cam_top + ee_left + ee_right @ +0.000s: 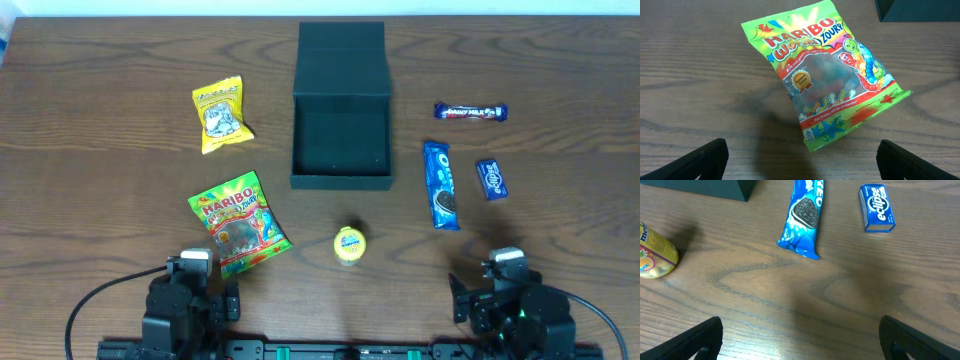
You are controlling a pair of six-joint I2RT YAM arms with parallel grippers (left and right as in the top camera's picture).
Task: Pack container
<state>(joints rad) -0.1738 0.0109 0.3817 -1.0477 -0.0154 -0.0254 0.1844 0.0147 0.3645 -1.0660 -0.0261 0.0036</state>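
Observation:
The dark teal-black square container [341, 140] stands open at the table's centre back, its lid flap laid back, its inside bare. A green Haribo bag [239, 222] lies front left and fills the left wrist view [827, 75]. A yellow packet [222, 114] lies left of the container. A small yellow round tub [349, 245] sits in front of it. On the right lie an Oreo pack [441, 184], a blue Eclipse box [491, 178] and a dark bar [470, 111]. My left gripper [800, 162] and right gripper [800, 340] are open, empty, near the front edge.
The container's corner shows at the top of both wrist views [920, 10] [700, 187]. The Oreo pack [804, 217], the Eclipse box [877, 208] and the yellow tub [655, 255] lie ahead of the right gripper. Cables run along the front edge.

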